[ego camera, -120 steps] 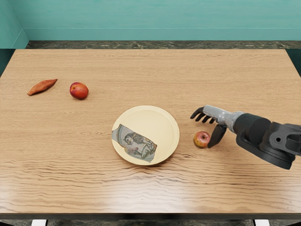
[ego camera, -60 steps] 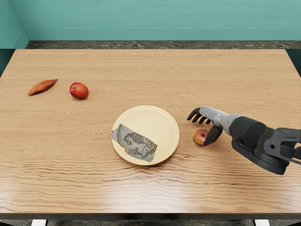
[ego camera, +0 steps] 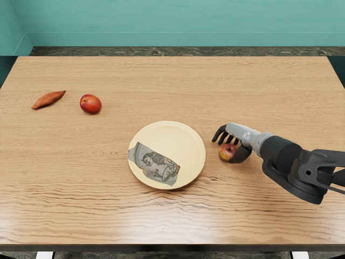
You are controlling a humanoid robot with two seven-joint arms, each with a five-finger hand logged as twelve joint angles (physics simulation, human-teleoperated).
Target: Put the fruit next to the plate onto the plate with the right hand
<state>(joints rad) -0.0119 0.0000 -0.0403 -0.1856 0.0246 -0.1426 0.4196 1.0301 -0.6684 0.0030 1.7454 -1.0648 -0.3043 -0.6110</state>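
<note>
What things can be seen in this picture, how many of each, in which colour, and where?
table: one, light wood, fills most of the view
wall: one, teal, behind the far table edge
plate: one, cream with a grey printed picture, table centre
small apple: one, red and yellow, just right of the plate
round fruit: one, red, far left
long vegetable: one, orange-brown, left of the round fruit
right arm: one, dark grey, enters from the right edge
right hand: one, grey and black, curled around the small apple
</note>
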